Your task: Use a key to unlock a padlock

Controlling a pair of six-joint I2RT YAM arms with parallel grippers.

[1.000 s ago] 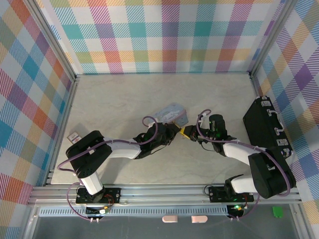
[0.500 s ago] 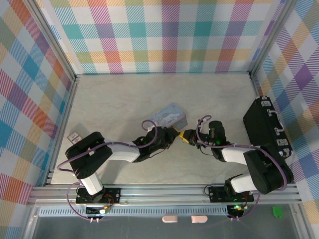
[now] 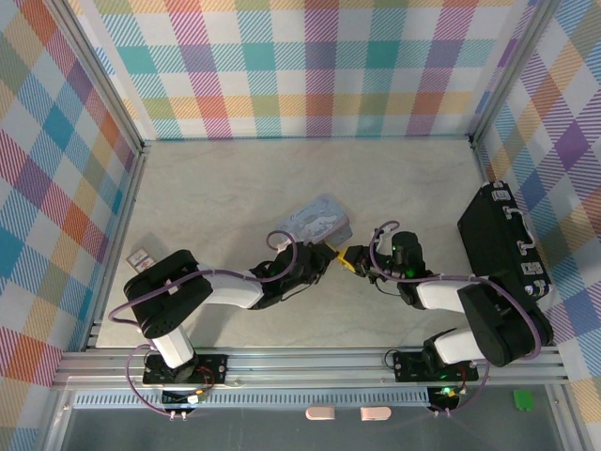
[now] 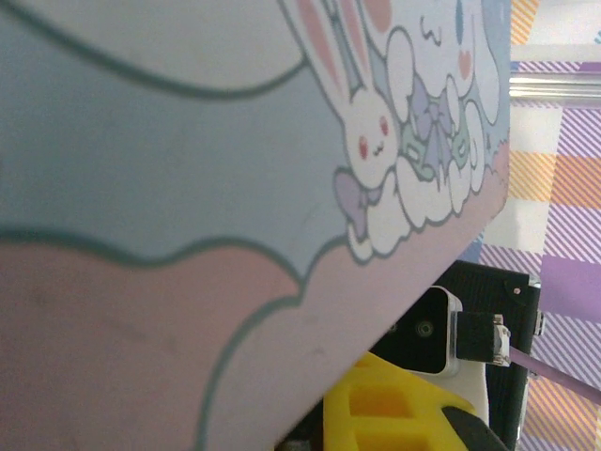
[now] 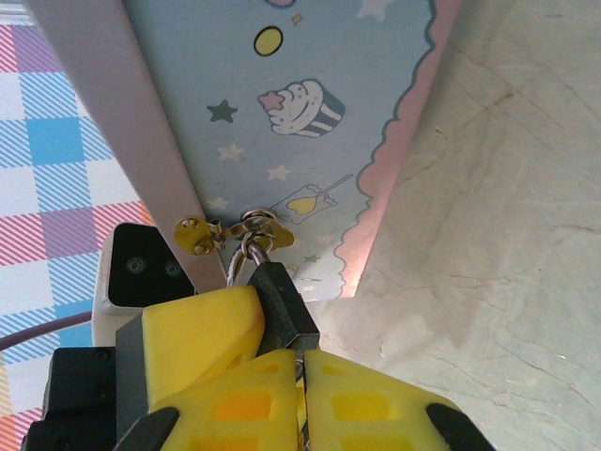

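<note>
table (image 3: 216, 197), pale marbled top. black case (image 3: 498, 240) at my right edge, white labels too small to read. tin (image 5: 310, 122), pale blue and pink, tilted on its side, printed with rabbit, cupcake and stars. my left gripper (image 3: 331, 254), closed narrow on the padlock. my right gripper (image 5: 302, 362), fingertips pressed together on the key. padlock (image 5: 280, 299), dark, shackle through the tin's brass hasp (image 5: 246, 230). key (image 5: 301, 365), a sliver under the padlock.
</note>
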